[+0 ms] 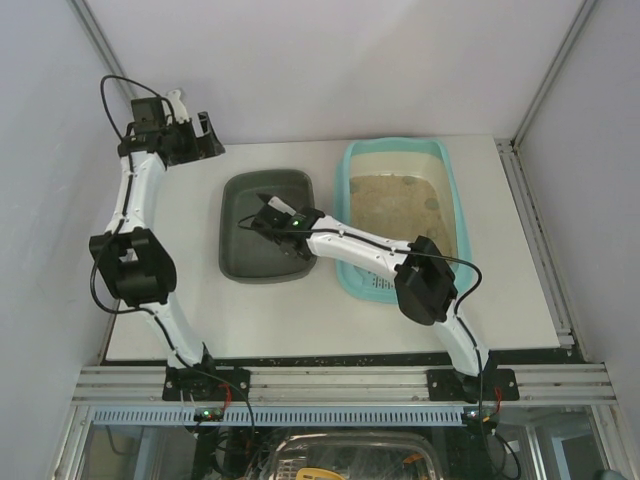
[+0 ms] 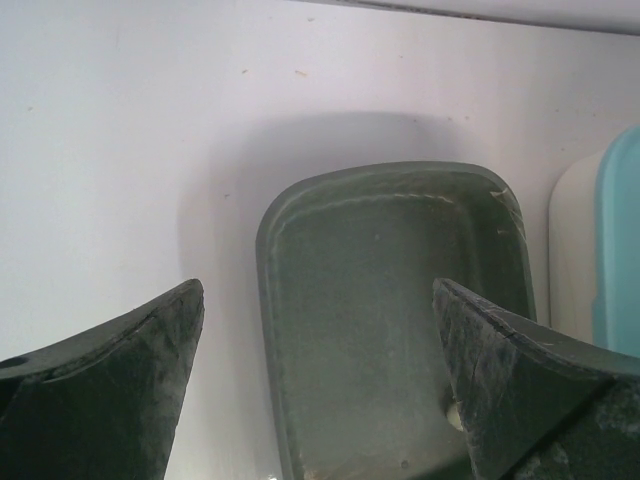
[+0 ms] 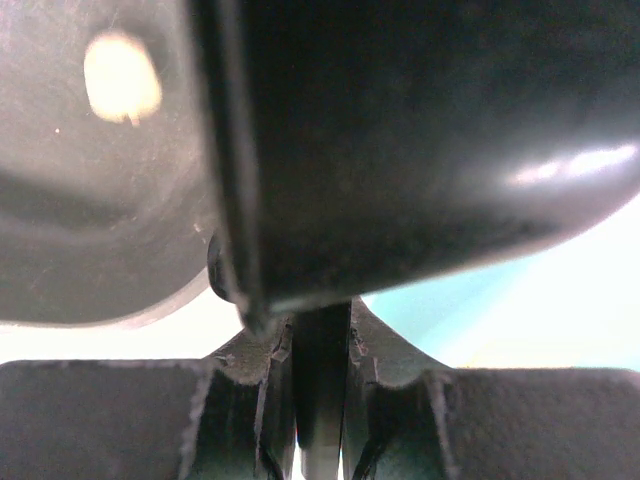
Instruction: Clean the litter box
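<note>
The light-turquoise litter box (image 1: 452,190) stands at the right with beige litter (image 1: 400,205) and a slotted near end (image 1: 375,285); its edge shows in the left wrist view (image 2: 620,250). My right gripper (image 1: 268,218) reaches left over the dark grey tray (image 1: 240,200). In the right wrist view it (image 3: 320,340) is shut on the thin handle of a dark scoop (image 3: 420,140) that fills the upper frame. A pale lump (image 3: 120,75) lies in the tray (image 3: 80,220). My left gripper (image 1: 205,128) is open and empty at the back left, (image 2: 318,290) beyond the tray's corner.
The enclosure's white walls and metal corner posts (image 1: 100,45) stand close behind the left arm. The metal rail (image 1: 340,385) runs along the table's near edge. A small pale lump (image 2: 455,415) lies in the tray beside the left gripper's right finger in the left wrist view.
</note>
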`<state>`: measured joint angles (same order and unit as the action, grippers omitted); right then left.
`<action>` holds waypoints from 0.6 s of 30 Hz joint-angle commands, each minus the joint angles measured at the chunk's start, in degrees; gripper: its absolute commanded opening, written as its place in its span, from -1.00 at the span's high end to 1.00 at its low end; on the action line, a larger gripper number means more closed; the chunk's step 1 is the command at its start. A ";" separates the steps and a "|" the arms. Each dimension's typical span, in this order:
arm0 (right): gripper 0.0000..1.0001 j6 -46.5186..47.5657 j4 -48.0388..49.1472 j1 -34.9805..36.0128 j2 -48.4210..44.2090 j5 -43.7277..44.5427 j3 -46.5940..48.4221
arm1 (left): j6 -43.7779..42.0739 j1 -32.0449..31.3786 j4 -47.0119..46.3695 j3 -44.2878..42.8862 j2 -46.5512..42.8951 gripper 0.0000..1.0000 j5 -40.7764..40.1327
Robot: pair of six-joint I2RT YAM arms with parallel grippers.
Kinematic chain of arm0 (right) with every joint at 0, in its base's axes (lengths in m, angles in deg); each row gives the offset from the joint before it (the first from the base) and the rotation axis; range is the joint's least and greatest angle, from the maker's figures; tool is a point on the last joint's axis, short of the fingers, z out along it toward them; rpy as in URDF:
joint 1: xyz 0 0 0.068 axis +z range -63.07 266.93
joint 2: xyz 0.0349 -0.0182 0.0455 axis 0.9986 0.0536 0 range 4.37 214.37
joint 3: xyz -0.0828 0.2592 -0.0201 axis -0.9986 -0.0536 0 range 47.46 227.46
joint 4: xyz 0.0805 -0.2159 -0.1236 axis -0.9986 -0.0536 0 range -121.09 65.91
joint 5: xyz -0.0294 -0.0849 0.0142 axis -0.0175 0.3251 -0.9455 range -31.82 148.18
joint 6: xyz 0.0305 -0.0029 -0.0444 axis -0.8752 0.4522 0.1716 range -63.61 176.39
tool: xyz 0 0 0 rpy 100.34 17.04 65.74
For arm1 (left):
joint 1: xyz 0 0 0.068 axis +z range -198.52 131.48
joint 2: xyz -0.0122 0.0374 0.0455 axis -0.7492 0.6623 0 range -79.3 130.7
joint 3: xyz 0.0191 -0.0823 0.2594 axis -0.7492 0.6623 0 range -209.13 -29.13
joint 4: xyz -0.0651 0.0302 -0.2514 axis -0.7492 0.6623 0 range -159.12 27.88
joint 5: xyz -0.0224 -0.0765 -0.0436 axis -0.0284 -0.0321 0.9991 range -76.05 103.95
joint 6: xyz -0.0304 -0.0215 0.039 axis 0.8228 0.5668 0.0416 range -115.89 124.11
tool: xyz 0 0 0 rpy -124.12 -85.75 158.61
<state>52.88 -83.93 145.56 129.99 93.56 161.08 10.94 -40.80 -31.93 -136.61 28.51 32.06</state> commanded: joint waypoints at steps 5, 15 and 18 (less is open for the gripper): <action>1.00 -2.98 -2.01 -1.92 -3.47 -4.62 5.16 | 2.24 -3.19 1.68 -7.00 2.71 -0.99 7.86; 1.00 -17.62 -0.36 -22.43 -24.62 -42.87 -9.94 | -2.44 -13.24 3.14 -10.87 5.41 -0.99 -1.42; 1.00 -18.81 3.38 -30.06 -28.99 -49.60 -19.57 | 2.36 -15.68 1.72 -14.99 9.24 -0.99 -2.84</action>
<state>40.22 -83.42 124.14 106.17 58.63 150.35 9.74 -54.06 -27.73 -144.02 34.47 33.11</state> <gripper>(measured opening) 0.154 0.996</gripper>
